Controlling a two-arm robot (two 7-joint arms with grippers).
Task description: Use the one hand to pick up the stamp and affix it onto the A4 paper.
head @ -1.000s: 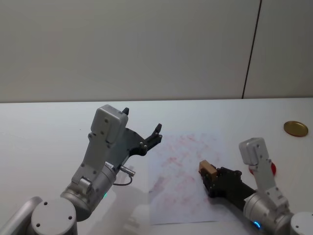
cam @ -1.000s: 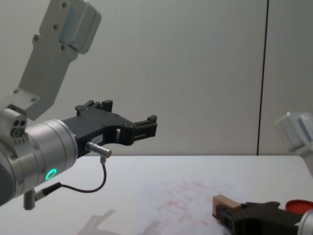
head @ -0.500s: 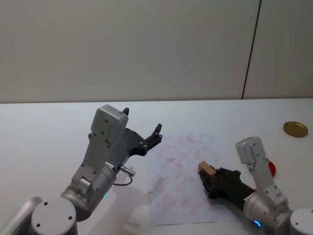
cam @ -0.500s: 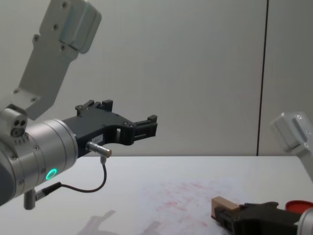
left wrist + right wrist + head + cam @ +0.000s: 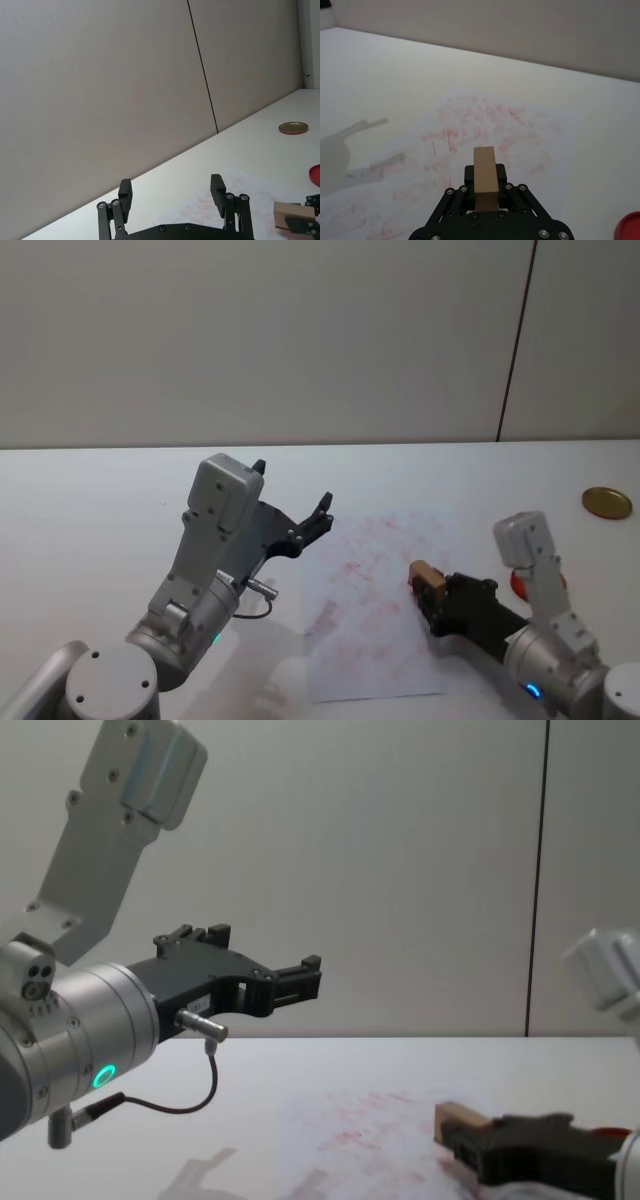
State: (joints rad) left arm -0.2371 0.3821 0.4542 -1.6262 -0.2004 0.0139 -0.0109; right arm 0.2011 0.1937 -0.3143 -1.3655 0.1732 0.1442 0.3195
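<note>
My right gripper point(image 5: 432, 590) is shut on the stamp point(image 5: 426, 577), a small tan wooden block that sticks out past the black fingers point(image 5: 501, 176). It holds the block low over the right part of the A4 paper point(image 5: 370, 630), a white sheet covered with faint red prints. The chest view shows the stamp point(image 5: 460, 1120) just above the sheet point(image 5: 350, 1120). In the right wrist view the stamp point(image 5: 485, 172) points toward the printed area point(image 5: 470, 120). My left gripper point(image 5: 291, 486) hangs open in the air left of the sheet's far corner, holding nothing.
A flat red disc point(image 5: 518, 583) lies on the white table right of the paper, partly behind my right arm. A gold round lid point(image 5: 606, 502) sits at the far right. A grey wall stands behind the table.
My right gripper has risen slightly with the stamp over the paper. The left arm has not moved.
</note>
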